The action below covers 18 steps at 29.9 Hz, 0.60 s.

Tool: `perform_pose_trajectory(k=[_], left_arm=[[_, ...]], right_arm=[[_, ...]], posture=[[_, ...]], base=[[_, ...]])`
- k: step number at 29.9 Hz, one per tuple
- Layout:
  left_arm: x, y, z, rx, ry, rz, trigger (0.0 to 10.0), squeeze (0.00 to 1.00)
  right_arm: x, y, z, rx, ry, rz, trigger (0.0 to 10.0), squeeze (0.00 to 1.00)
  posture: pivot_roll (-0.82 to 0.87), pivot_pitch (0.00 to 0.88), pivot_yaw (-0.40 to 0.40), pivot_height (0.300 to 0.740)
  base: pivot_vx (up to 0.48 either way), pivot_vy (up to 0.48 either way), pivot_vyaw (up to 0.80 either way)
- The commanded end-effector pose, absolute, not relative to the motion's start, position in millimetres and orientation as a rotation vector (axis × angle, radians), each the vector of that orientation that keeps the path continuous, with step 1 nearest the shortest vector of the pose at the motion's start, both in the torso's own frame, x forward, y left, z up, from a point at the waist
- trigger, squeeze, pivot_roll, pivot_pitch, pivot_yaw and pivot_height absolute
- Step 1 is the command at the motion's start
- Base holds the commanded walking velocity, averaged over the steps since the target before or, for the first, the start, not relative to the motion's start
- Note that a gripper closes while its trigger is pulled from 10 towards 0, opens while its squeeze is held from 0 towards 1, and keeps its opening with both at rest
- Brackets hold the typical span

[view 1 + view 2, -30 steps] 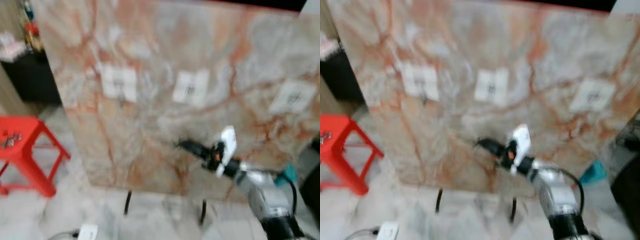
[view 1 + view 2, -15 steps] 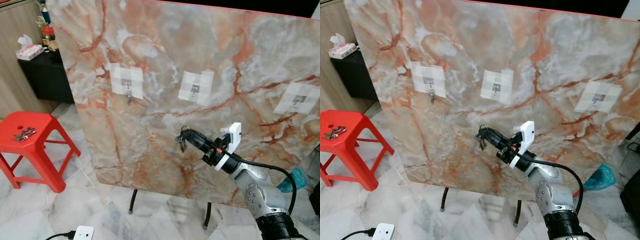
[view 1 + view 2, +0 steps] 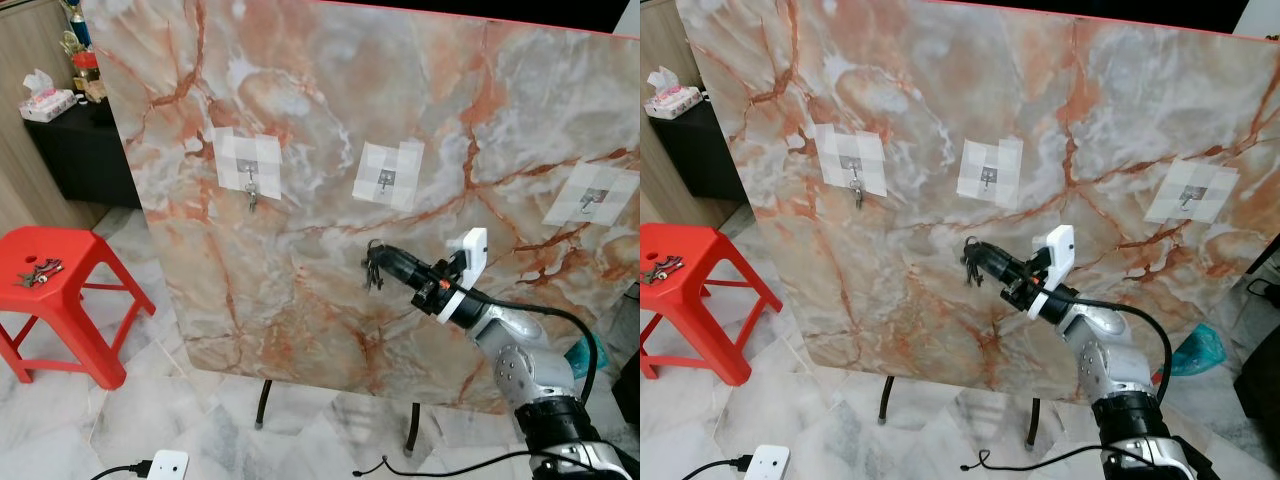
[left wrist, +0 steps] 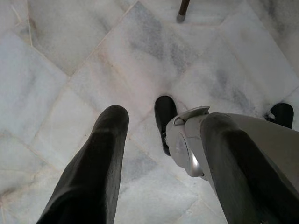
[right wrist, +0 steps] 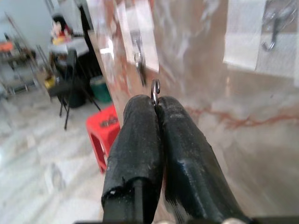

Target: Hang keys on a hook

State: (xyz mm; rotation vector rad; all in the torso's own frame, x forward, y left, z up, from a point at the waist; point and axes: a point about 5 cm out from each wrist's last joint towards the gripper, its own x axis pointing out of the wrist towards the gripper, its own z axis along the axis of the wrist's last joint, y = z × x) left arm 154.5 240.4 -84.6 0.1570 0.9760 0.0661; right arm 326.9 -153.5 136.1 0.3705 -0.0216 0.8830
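Note:
My right gripper (image 3: 386, 262) is raised in front of an upright marble-patterned board (image 3: 300, 90) and is shut on a dark bunch of keys (image 3: 375, 270). The key ring (image 5: 155, 88) pokes out between its closed fingertips (image 5: 140, 107). The board carries three white patches, each with a small metal hook. The left hook (image 3: 250, 183) has keys hanging from it. The middle hook (image 3: 388, 180) is bare and sits above the gripper. The right hook (image 3: 596, 198) is bare too. My left gripper (image 4: 166, 119) hangs open over the marble floor.
A red plastic stool (image 3: 70, 290) stands to the left of the board with another set of keys (image 3: 35, 270) on top. A white adapter (image 3: 166, 466) and a thin cable (image 3: 390, 464) lie on the floor near the board's black legs (image 3: 262, 400). A teal bag (image 3: 1193, 350) is at the right.
The head view has gone from blurred to sharp and shifted slightly. My right gripper with the keys now sits a little higher and closer below the middle hook.

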Motion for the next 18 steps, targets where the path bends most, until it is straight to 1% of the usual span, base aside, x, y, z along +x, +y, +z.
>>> perform_pose_trajectory(k=[1,10,18], left_arm=[[153.8,237.6,-85.9,0.146,0.985,0.063,10.0,0.00],[154.5,239.5,-85.1,0.155,0.986,0.060,10.0,0.00],[153.9,238.8,-85.5,0.153,0.986,0.063,10.0,0.00]], right_arm=[[328.7,-160.8,139.9,0.426,-0.058,0.861,10.0,0.00],[327.5,-166.1,134.4,0.489,-0.067,0.826,10.0,0.00],[327.1,-165.9,133.7,0.485,-0.058,0.837,10.0,0.00]], posture=[[0.04,0.000,-0.081,0.740],[0.04,0.000,-0.076,0.740],[0.04,0.000,-0.086,0.740]], base=[[0.000,0.000,0.00],[0.000,0.000,0.00],[0.000,0.000,0.00]])
